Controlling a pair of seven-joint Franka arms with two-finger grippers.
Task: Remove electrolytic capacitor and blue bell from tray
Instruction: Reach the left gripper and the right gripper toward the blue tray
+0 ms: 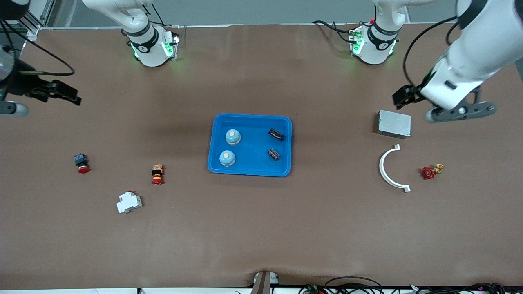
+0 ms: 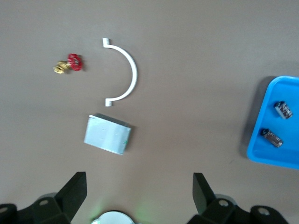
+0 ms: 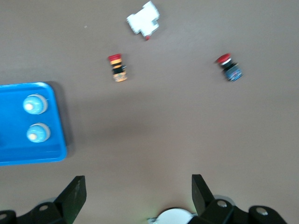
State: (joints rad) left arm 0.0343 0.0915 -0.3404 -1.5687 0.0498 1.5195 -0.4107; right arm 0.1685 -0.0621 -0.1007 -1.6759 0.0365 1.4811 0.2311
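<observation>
**Both arms wide and moving, tray still fully loaded**

I have the shallow bright-blue plastic tray point(image 1: 250, 145) at the middle of the brown table point(image 1: 261, 228), and nothing has come out of it yet. Two pale-blue dome-shaped bells point(image 1: 233, 137) sit in the half toward the right arm's end, one nearer the front camera than the other. Two dark cylindrical electrolytic capacitors point(image 1: 276, 134) lie on their sides in the half toward the left arm's end. That split suits me: each arm has its own kind of part on its own side, so I judge neither needs to cross the other.

The left gripper point(image 2: 140, 186) is moving over bare table close to the small grey metal box point(image 1: 394, 123), jaws spread wide and empty. The right gripper point(image 3: 138, 186) is moving over the table's edge at the right arm's end, also wide open and holding nothing (its wrist view already catches the bells).

The clutter lies well apart from the tray: a white curved plastic bracket point(image 1: 390, 169) and a red-handled brass valve point(image 1: 431, 171) toward the left arm's end, two red-capped push buttons point(image 1: 157, 174) and a white breaker block point(image 1: 129, 202) toward the right arm's end.
</observation>
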